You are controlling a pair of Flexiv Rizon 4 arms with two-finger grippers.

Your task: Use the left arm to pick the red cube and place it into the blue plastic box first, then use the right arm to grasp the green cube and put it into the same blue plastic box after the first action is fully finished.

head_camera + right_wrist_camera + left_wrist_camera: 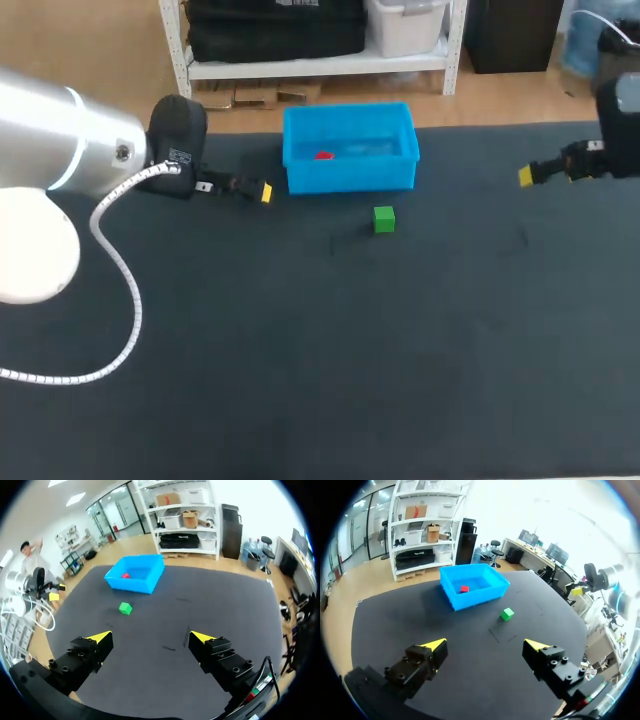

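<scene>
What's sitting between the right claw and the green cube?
Nothing. In the head view, only bare black table lies between the right claw and the green cube. The right wrist view shows the same.

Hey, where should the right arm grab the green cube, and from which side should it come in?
Bring the right gripper straight down and close its fingers on two opposite side faces of the green cube. It sits flat on the mat, clear all round and apart from the blue box, so probably either pair works.
</scene>
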